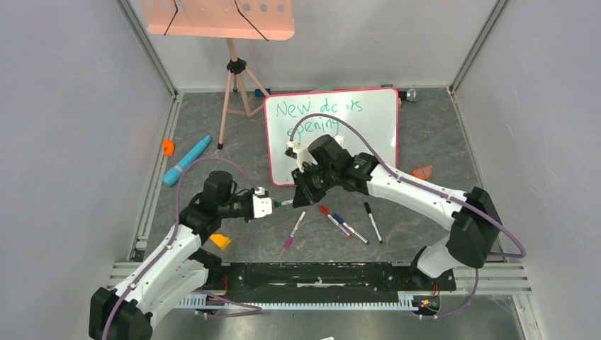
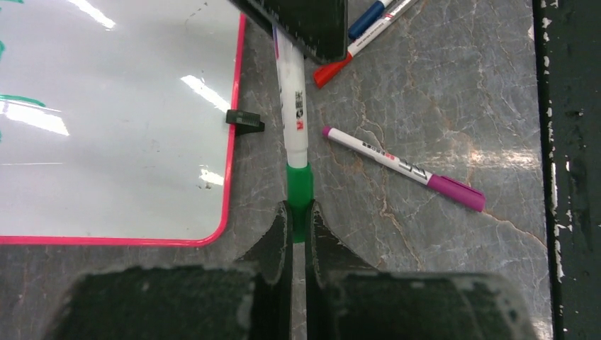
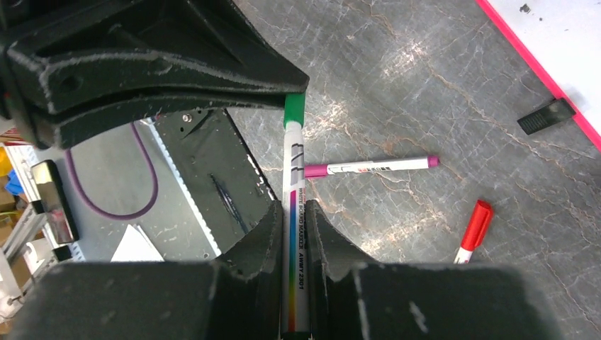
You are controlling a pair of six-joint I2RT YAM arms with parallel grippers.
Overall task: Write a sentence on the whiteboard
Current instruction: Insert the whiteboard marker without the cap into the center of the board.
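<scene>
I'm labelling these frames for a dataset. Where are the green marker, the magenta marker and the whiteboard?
green marker [image 2: 294, 113]: left wrist view, on its white barrel.
magenta marker [image 2: 404, 165]: left wrist view, middle of its barrel.
whiteboard [image 1: 375, 120]: top external view, bare white surface in its right half.

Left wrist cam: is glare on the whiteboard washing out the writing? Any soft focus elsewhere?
Left wrist: bright streaks on the whiteboard, only slivers of the sentence in frame; fingers blurred. Right wrist: fingers soft, sheen on the tabletop. Top external: sentence reads clearly.
</scene>
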